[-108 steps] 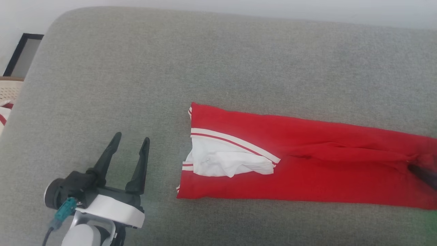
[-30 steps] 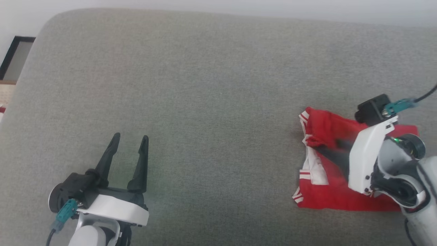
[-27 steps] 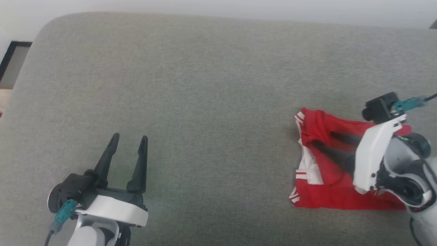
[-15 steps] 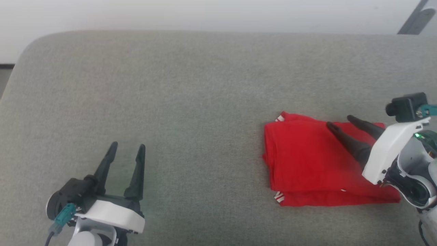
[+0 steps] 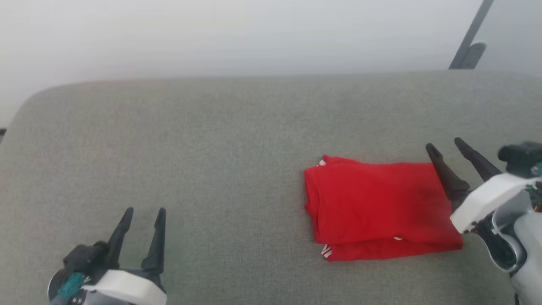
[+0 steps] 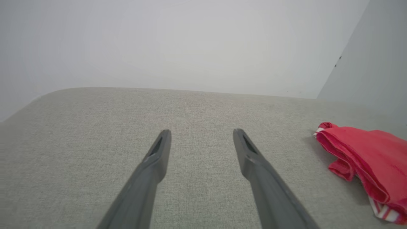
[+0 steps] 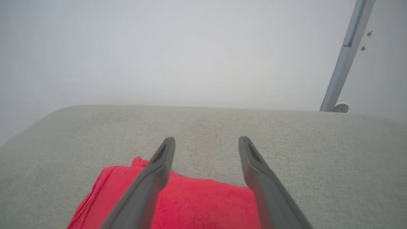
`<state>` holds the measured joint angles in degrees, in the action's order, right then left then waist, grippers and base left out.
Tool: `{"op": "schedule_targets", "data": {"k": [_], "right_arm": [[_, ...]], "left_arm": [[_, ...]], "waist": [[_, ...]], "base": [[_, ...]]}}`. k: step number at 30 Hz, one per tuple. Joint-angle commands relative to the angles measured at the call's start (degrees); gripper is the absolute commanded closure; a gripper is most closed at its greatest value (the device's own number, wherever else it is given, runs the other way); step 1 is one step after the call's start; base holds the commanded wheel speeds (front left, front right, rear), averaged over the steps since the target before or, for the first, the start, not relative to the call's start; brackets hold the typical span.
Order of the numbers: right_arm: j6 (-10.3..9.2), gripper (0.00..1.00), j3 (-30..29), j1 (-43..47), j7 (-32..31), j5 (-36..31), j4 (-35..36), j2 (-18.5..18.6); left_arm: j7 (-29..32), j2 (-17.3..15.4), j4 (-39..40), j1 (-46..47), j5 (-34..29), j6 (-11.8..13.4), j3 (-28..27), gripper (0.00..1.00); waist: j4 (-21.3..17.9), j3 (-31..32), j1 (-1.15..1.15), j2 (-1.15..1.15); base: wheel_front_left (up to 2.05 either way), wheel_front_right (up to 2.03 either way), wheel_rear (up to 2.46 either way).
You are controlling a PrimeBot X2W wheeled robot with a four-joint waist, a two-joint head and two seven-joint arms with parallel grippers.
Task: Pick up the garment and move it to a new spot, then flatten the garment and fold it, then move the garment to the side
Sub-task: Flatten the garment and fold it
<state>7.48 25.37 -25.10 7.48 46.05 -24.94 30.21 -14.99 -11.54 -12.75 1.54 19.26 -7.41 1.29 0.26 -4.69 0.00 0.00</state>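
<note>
Garment (image 5: 377, 207): a red T-shirt folded into a compact, roughly rectangular stack with the plain red side up. There is no lettering on the visible face.
Garment edges: the layers are stacked at the left side. Bits of red-and-white striped trim (image 5: 326, 250) peek out at the near left corner and the far left corner.
Garment surface: mostly smooth, with slight wrinkles. In the left wrist view, the folded edge (image 6: 365, 159) looks thick and rolled.
Garment place: it lies flat on the right half of the tabletop (image 5: 211, 148), well in from the far edge.
Tabletop: covered in grey woven cloth, with a rounded far left corner.
Right end effector (image 5: 443, 145): its fingers are spread moderately wide with nothing between them. It is at the garment's right end, and one finger (image 5: 449, 182) crosses the red edge. I cannot tell whether it touches the cloth.
Right wrist view: the garment (image 7: 197, 203) lies under and beside the left finger, and bare grey cloth is ahead of the tips (image 7: 206, 140).
Left end effector (image 5: 145, 212): its fingers are parted and empty. It is at the near left, over bare cloth and well apart from the garment.
Behind: a pale wall (image 5: 211, 34) and a slanted grey pole (image 5: 470, 38) at the far right.
</note>
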Motion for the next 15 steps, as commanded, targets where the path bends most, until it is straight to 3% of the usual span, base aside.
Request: {"op": "schedule_targets", "data": {"k": [1,6,15], "right_arm": [[0.02,0.0,-0.03,0.41,1.04,-0.33,-0.37,-0.38],[0.02,0.0,-0.36,3.28,5.71,-1.44,-1.55,-0.41],[0.02,0.0,-5.96,12.33,7.55,-4.07,2.47,-0.01]], "left_arm": [[-0.23,0.04,0.02,-0.72,0.07,-0.09,-0.36,0.0],[-0.23,0.35,1.13,-3.35,-0.47,-0.09,-2.18,0.0],[-0.23,0.61,4.76,-8.92,-0.78,-0.09,-4.25,0.0]], "waist": [[-0.56,1.21,0.0,0.0],[-0.68,3.32,0.0,0.0],[0.78,4.58,0.0,0.0]], "base": [[0.0,0.0,0.0],[0.0,0.0,0.0],[0.0,0.0,0.0]]}}
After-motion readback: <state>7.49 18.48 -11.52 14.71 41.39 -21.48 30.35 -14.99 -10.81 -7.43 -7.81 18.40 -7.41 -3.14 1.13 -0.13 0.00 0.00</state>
